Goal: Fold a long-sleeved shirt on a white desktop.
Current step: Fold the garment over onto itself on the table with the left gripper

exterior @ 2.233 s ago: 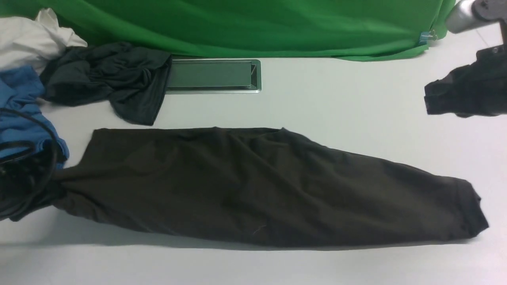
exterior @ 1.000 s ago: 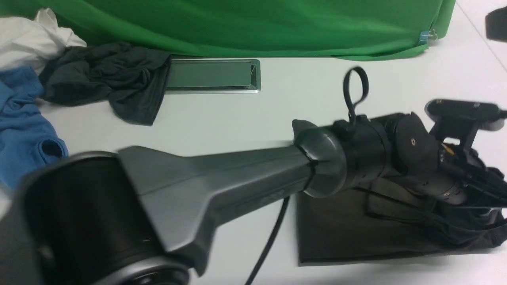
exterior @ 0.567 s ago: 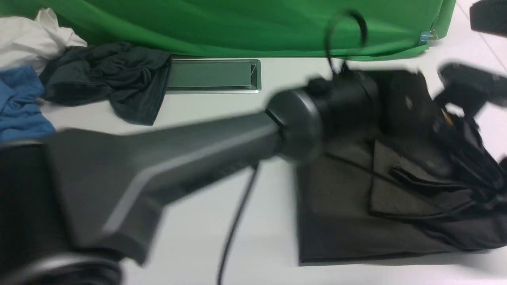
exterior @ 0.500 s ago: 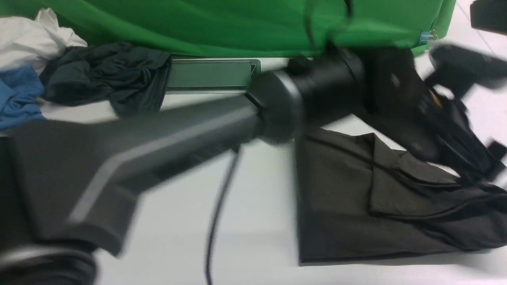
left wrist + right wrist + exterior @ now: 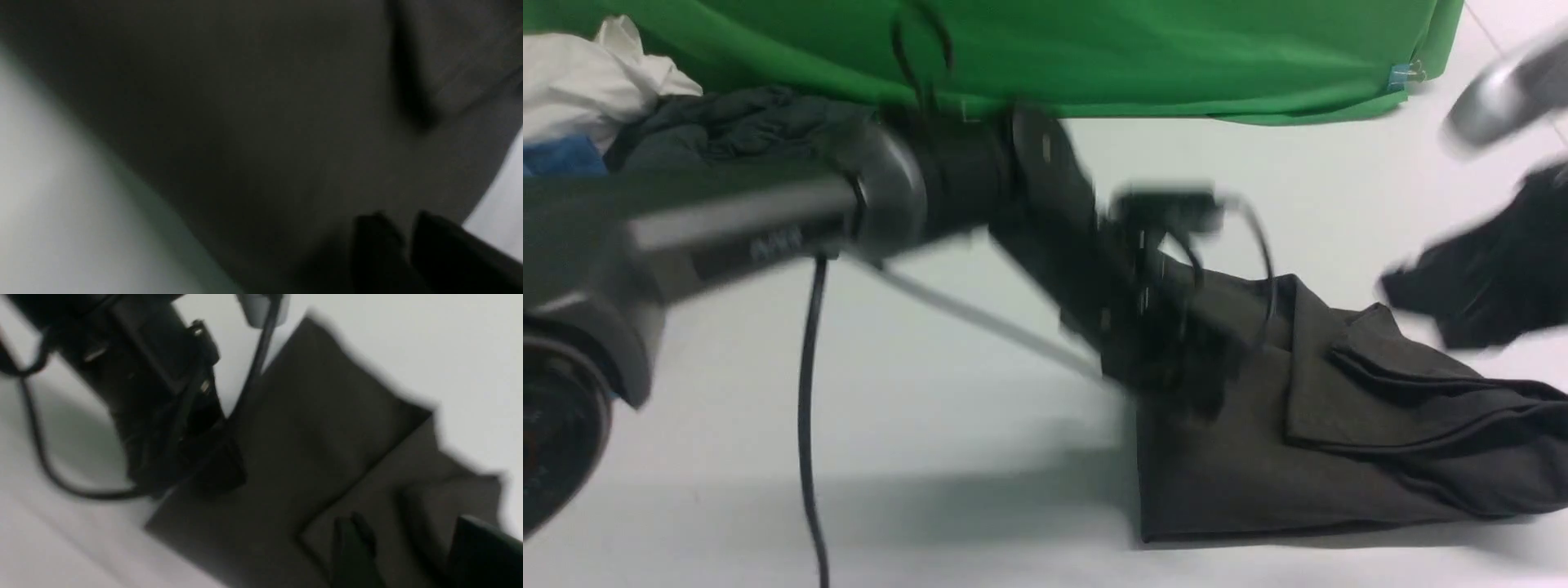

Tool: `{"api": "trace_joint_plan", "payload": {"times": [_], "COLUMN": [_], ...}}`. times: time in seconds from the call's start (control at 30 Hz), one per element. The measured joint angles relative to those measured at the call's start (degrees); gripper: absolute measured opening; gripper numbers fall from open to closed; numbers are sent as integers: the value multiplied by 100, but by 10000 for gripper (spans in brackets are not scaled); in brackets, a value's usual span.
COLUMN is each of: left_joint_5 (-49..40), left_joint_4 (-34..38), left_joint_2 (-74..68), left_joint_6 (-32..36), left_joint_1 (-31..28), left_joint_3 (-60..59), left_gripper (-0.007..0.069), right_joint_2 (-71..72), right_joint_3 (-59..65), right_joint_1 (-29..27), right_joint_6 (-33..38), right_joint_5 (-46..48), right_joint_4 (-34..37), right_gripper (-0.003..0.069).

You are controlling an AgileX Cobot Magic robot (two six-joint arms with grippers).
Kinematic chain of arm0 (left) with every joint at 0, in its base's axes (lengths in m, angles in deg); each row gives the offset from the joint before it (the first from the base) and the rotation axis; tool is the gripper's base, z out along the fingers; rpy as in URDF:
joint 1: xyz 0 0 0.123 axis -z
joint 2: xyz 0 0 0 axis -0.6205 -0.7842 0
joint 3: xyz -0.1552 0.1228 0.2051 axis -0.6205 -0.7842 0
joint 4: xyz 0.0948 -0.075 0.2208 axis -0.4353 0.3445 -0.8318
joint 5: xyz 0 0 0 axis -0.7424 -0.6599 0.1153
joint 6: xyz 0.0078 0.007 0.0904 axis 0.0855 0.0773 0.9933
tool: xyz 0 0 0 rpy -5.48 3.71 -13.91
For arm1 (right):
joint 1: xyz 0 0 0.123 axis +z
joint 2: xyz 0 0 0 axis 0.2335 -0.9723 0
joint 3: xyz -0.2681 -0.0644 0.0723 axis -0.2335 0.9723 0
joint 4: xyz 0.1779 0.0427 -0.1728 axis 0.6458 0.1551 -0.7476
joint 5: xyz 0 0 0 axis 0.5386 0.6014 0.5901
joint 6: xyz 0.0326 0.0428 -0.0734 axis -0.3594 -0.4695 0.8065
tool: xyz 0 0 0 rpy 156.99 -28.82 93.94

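Across the back we see a bright green cloth (image 5: 1143,57) hanging in soft folds, its lower edge resting on the surface and a small clip at its right corner. At the far left we find a heap of garments: a white one (image 5: 580,82), a dark slate-grey one (image 5: 727,122) beside it, and a sliver of blue (image 5: 560,155). The light is even and soft, with diffuse shadows.

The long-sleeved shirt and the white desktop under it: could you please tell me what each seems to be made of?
The long-sleeved shirt looks like a soft, matte, dark brownish-olive fabric, probably a knit: it lies in limp folded layers with rounded creases and no shine. The white desktop looks like a hard, smooth, matte board, perhaps laminate: it is flat, even in tone, and carries soft shadows without sharp reflections.
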Motion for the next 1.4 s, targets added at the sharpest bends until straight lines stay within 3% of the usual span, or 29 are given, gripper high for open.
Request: {"api": "trace_joint_plan", "payload": {"times": [0.1,0.27,0.37,0.67,0.77,0.87,0.93,1.2,1.4], "left_joint_5": [554,1013,1088,1114,1120,1120,1120,1120,1205], "left_joint_4": [161,293,293,264,246,246,245,228,250], "left_joint_2": [0,49,59,63,63,63,63,63,63], "left_joint_6": [179,198,198,198,198,198,198,198,198], "left_joint_1": [103,138,138,138,138,138,138,138,138], "left_joint_3": [-736,-1017,-1029,-1029,-1029,-1029,-1029,-1029,-1029], "left_gripper": [24,18,18,18,18,18,18,18,18], "right_joint_2": [-493,-1512,-1960,-2614,-2611,-2561,-2511,-2233,-2171], "right_joint_3": [368,482,482,482,482,482,482,482,482], "right_joint_1": [6,30,47,47,47,49,49,-285,-973], "right_joint_6": [538,1692,1923,1859,1789,1644,1581,1151,593], "right_joint_5": [-393,-553,-582,-1199,-1277,-1311,-1314,-1203,-1155], "right_joint_4": [121,-139,-540,-960,-964,-980,-984,-942,-861], "right_gripper": [393,393,393,372,276,117,71,64,62]}}
